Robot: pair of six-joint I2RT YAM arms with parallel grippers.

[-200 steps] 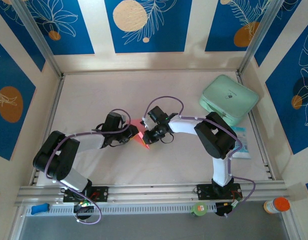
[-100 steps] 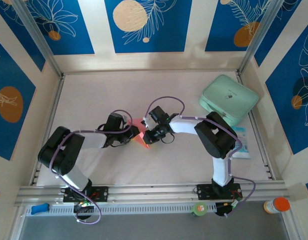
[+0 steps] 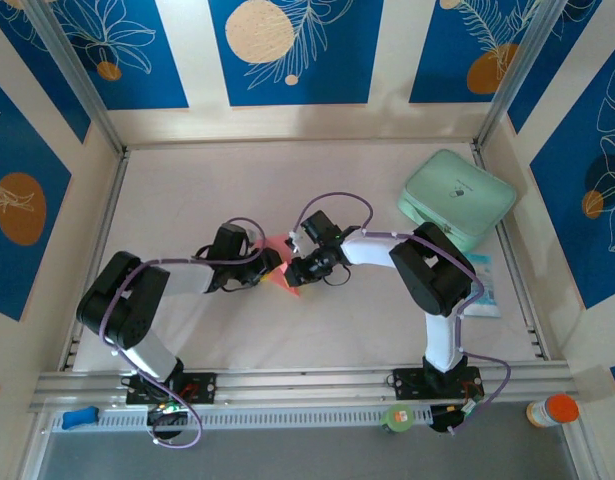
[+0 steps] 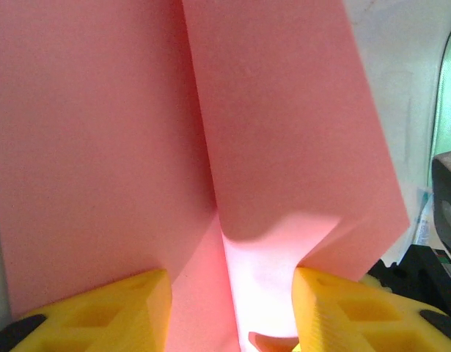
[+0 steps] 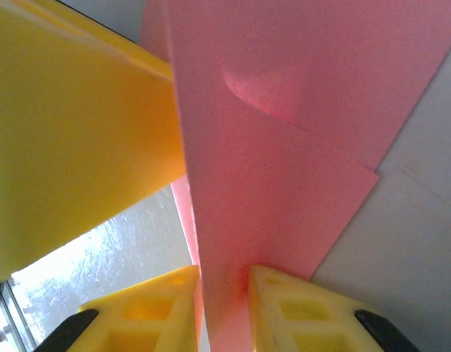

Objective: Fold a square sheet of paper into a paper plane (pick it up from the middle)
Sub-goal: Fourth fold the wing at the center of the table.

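Pale worktop (image 3: pixel 187 180) walled in blue leaf-patterned panels, with both arms meeting over a fold of pink paper near its middle

Right hand (image 5: pixel 224 277) is part open at the sheet of paper (image 5: pixel 284 183), its two yellow fingers (image 5: pixel 298 308) apart on either side of a raised, creased layer; left hand (image 4: pixel 230 279) is released, its yellow fingers (image 4: pixel 108 308) spread wide with the paper's centre crease (image 4: pixel 210 183) running up through the gap. Seen from above, the left hand (image 3: pixel 264 272) and right hand (image 3: pixel 296 270) sit just beside each other, the salmon-pink sheet of paper (image 3: pixel 277 250) showing between and around them, one pointed corner toward the near edge. Well apart, a mint-green zip case lies in the far right corner
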